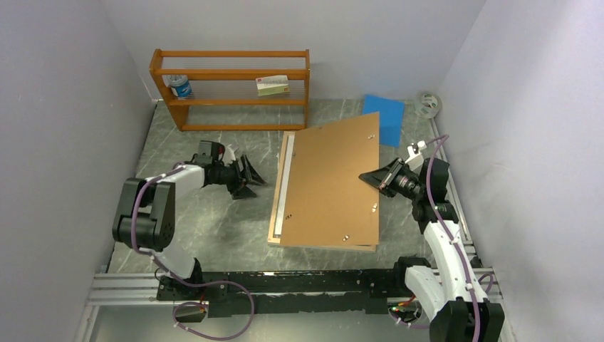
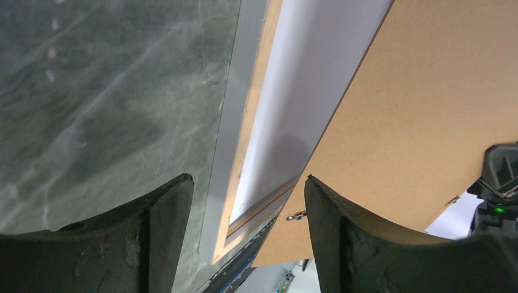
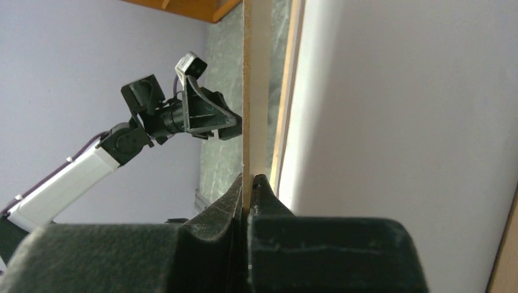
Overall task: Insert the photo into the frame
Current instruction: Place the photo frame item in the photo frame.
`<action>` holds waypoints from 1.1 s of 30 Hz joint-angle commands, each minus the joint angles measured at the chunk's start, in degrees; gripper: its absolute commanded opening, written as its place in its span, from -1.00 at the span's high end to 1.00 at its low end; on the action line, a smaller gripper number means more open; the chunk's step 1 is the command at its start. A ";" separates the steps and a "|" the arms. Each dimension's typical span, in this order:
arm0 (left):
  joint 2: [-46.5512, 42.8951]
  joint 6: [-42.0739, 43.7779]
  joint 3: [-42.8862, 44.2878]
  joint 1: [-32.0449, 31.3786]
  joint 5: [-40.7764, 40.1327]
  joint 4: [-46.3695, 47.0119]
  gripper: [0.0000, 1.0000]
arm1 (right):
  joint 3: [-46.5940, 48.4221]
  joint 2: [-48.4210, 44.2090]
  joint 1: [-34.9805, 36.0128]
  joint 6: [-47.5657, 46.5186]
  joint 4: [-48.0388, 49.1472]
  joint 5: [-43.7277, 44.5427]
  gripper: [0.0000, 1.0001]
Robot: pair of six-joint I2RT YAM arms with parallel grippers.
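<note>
- You are working on the closing step. Right of centre in the top view, your right gripper (image 1: 372, 176) is clamping the brown backing board (image 1: 331, 185) by its edge and holding it askew over the frame (image 1: 273, 226).
- The photo (image 2: 299, 85) appears to be lying white side up inside the frame, mid-picture.
- Your left gripper (image 1: 251, 185) is hovering left of the frame, fingers apart, gripping nothing.
- Next, you will probably be squaring the board to the rim and lowering it flat.

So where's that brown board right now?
Overhead view: the brown board sits askew over the frame in the middle of the table, its right edge pinched in the right claw.
</note>
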 commanded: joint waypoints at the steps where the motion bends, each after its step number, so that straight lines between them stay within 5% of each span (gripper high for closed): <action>1: 4.81 2.79 4.73 -2.90 -1.25 3.26 -0.43 | -0.01 -1.20 -0.37 -2.80 1.10 0.34 1.00; 33: 19.02 9.54 14.26 -9.80 -4.13 -8.21 0.23 | -0.17 20.43 -0.47 -1.43 23.88 -2.23 1.00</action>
